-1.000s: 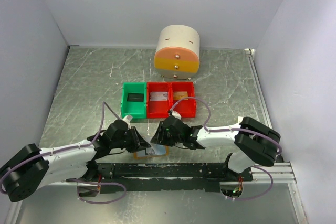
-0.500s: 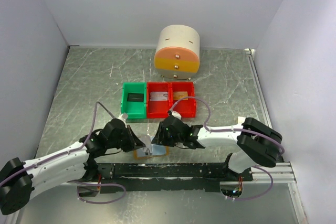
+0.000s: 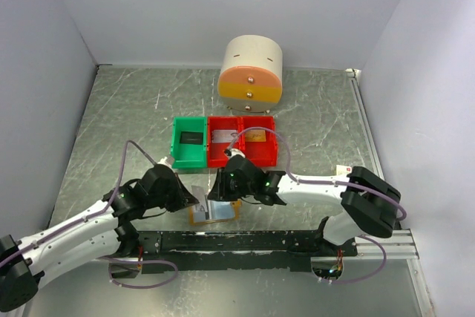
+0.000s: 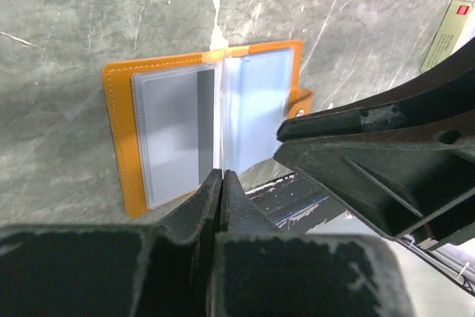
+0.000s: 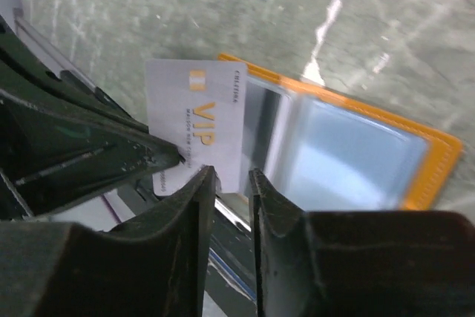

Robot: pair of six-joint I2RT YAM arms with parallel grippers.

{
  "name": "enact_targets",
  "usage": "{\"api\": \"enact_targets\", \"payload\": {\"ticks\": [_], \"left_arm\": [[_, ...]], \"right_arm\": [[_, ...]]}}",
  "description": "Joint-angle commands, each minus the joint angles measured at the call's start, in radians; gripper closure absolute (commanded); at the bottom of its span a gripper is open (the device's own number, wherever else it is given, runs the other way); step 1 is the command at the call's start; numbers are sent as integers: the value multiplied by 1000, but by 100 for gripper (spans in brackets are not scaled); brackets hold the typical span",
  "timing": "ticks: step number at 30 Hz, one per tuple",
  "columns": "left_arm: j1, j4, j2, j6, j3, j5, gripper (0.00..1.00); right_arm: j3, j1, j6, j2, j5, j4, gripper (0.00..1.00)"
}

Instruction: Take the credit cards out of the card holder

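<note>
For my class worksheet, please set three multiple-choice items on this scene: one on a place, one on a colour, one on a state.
1. Where does the card holder lie?
A) in a bin
B) on the floor
C) on the table, close to the arms' bases

2. What colour is the leftmost bin?
A) green
B) blue
C) yellow

3. How is the left tool?
A) wide open and empty
B) shut on a pale card
C) shut on a bin's rim

Answers:
1 C: the open holder lies flat on the grey tabletop.
2 A: it is green and stands left of the red bins.
3 B: the right wrist view shows its fingers pinching the card's edge.
</note>
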Motion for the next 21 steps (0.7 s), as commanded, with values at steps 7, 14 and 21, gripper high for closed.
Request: {"api": "enact_targets", "payload": {"ticks": [7, 14, 21], "left_arm": [[5, -120, -95, -9, 32, -84, 93], [5, -95, -78, 31, 46, -67, 93], [5, -84, -83, 95, 97, -75, 93]], "right_arm": [[45, 7, 61, 236, 61, -55, 82], [-2, 6, 59, 240, 37, 24, 81], [-34, 4, 9, 16, 66, 59, 66]]}}
